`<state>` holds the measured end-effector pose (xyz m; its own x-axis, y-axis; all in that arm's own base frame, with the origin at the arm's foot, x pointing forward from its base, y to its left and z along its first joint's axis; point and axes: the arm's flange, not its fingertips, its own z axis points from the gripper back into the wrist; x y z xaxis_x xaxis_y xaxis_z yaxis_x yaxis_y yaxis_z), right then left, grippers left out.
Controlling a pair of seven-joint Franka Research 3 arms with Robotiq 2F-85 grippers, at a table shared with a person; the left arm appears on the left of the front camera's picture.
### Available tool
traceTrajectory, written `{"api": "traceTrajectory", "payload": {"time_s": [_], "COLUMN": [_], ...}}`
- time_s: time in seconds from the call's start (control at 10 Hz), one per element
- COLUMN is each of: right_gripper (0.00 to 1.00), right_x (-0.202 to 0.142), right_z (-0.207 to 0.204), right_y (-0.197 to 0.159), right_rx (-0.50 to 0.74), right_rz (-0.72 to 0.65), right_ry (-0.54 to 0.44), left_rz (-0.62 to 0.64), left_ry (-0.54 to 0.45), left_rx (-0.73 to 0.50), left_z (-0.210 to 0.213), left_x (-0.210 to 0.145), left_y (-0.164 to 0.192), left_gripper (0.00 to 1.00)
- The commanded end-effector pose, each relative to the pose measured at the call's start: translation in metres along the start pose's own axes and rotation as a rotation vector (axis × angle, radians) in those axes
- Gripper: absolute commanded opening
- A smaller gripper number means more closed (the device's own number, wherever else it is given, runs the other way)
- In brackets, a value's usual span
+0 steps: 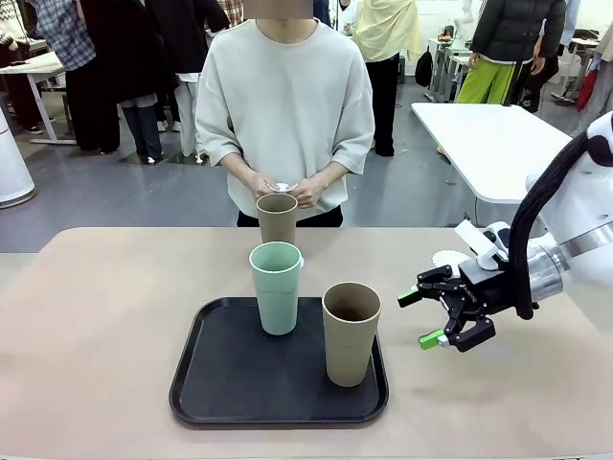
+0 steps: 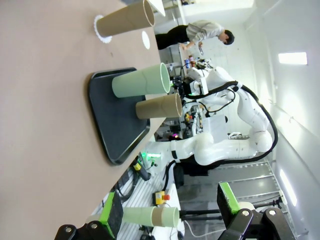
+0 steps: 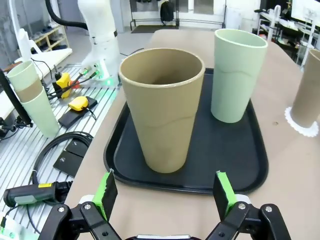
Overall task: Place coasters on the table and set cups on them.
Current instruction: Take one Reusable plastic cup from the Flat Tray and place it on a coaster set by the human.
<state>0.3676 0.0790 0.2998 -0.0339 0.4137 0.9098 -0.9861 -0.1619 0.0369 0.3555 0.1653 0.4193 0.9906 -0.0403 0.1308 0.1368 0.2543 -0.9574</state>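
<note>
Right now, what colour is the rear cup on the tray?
Pale mint green; the cup shows best in the right wrist view.

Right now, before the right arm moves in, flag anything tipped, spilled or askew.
Nothing stands out. The green cup and a brown cup stand upright on the black tray; the other brown cup stands upright on a coaster beyond it.

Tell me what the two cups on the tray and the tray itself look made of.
Brown cup and mint green cup: matte, opaque, no glare; likely plastic or a fibre composite, can't tell which. Tray: black, dull, with a raised rounded rim; probably plastic.
</note>
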Motion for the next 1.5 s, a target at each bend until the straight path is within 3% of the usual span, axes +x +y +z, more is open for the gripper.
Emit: {"api": "traceTrajectory", "payload": {"time_s": [0.0,0.5,1.4], "right_gripper": [1.0,1.0,1.0], "right_x": [-0.009,-0.023,-0.009], "right_z": [-0.011,-0.028,-0.064], "right_y": [-0.003,-0.02,-0.029], "right_rx": [0.011,-0.016,0.058], "right_rz": [0.017,-0.007,0.023], "right_ry": [-0.064,-0.089,-0.074], "left_rz": [-0.005,-0.005,-0.005], "left_ry": [-0.001,-0.001,-0.001], "left_rx": [-0.009,-0.009,-0.009], "left_z": [0.001,0.001,0.001], "left_x": [-0.001,-0.001,-0.001], "left_y": [-0.002,-0.002,-0.002], "left_gripper": [1.0,1.0,1.0]}}
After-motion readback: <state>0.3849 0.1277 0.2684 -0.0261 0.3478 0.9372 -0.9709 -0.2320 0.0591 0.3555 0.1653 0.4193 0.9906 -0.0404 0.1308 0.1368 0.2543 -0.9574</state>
